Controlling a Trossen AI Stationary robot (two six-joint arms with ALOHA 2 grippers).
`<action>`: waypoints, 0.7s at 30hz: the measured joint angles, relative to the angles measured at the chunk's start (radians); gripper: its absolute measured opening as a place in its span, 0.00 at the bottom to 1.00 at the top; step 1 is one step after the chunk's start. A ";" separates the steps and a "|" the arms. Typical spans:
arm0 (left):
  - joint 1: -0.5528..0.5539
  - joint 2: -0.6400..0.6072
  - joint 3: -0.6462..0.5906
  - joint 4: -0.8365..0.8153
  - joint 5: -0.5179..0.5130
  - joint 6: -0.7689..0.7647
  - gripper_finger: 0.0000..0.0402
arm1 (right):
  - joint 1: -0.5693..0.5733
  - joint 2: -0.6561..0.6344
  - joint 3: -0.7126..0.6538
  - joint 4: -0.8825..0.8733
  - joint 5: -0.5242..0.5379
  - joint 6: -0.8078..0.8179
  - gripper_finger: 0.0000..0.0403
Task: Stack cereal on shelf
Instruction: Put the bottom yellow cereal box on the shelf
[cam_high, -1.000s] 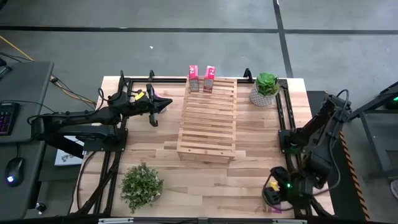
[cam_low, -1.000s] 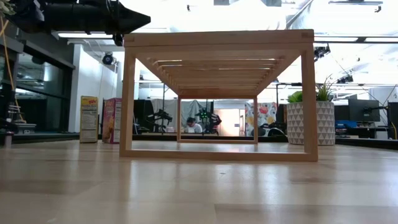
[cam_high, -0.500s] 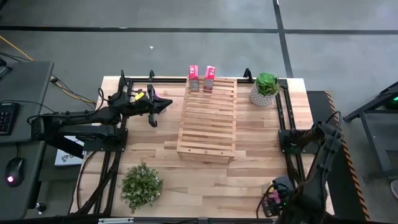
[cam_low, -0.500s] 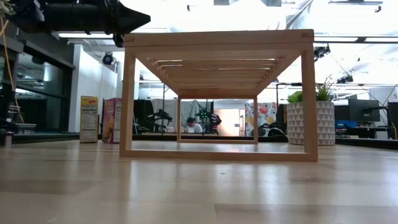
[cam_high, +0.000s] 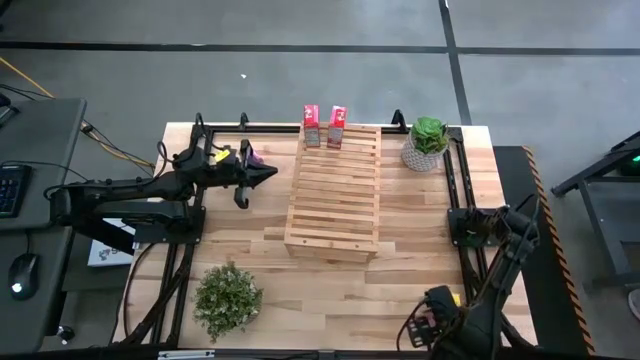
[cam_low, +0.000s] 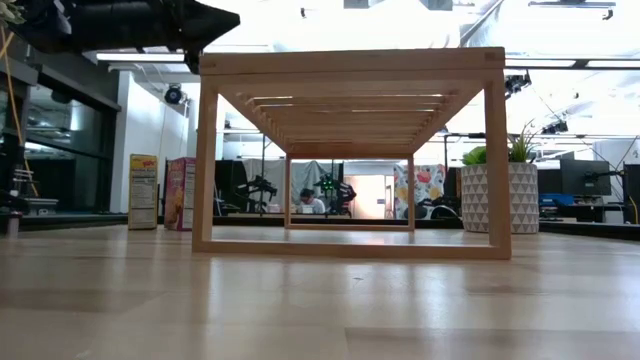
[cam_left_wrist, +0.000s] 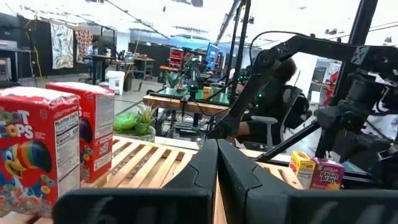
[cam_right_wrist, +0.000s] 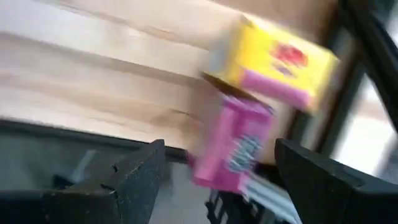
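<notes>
The slatted light-wood shelf (cam_high: 333, 192) stands mid-table on its frame legs (cam_low: 350, 245). Two red cereal boxes (cam_high: 311, 125) (cam_high: 337, 127) stand upright on the shelf at its far end; they also show in the left wrist view (cam_left_wrist: 37, 155) (cam_left_wrist: 93, 134). A yellow box (cam_right_wrist: 273, 62) and a pink box (cam_right_wrist: 233, 146) lie at the near right corner (cam_left_wrist: 305, 168) (cam_left_wrist: 328, 173). My left gripper (cam_high: 265, 172) (cam_left_wrist: 217, 168) hovers shut, left of the shelf. My right gripper (cam_right_wrist: 221, 186) (cam_high: 425, 328) is open, its fingers well above the pink box.
A white potted plant (cam_high: 427, 143) stands right of the shelf's far end. A bushy plant (cam_high: 228, 297) sits at the near left. Black rails (cam_high: 455, 190) run along the table's sides. Bare planks (cam_high: 330, 290) lie between the shelf and the near edge.
My right arm has folded down, and its gripper has moved a little lower, staying over the near right corner. The boxes and the shelf have not moved.
</notes>
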 joint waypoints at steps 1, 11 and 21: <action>0.000 0.000 0.000 0.007 0.000 0.009 0.01 | -0.009 -0.017 -0.010 0.009 0.043 -0.037 0.73; 0.001 0.001 0.000 0.107 -0.035 0.118 0.01 | -0.282 -0.293 -0.208 0.002 0.758 -0.660 0.73; 0.001 0.000 0.000 0.070 -0.077 0.180 0.01 | -0.654 -0.575 -0.315 0.006 0.972 -1.152 0.73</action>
